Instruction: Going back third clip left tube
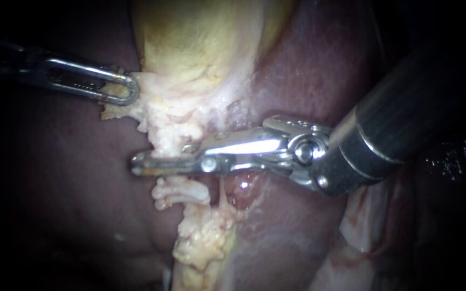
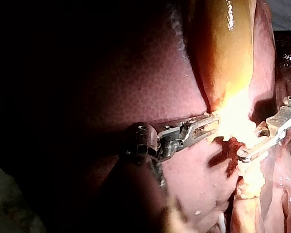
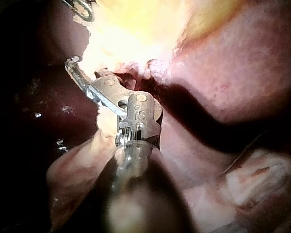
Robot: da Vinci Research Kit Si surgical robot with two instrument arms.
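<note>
The yellow gallbladder [image 1: 200,43] narrows downward into a pale, ragged tube [image 1: 165,141] that lies on the dark liver [image 1: 55,178]. My right instrument [image 1: 136,164] reaches in from the right and lies across this tube. A narrow gap shows between its long jaws, and the tube passes between them and comes out below as pale strands [image 1: 176,191]. I cannot make out a clip on the tube. My left instrument [image 1: 132,91] comes from the left, its slotted jaws shut on the pale tissue edge at the gallbladder's neck. In the left wrist view those jaws [image 2: 211,124] bite the bright tissue.
Pale fatty tissue [image 1: 203,237] runs on below the tube. A moist red patch [image 1: 244,188] lies under the right instrument's hinge. Lighter tissue folds [image 1: 373,231] sit beneath its thick shaft [image 1: 389,134]. The liver [image 3: 242,73] fills the surroundings in the right wrist view.
</note>
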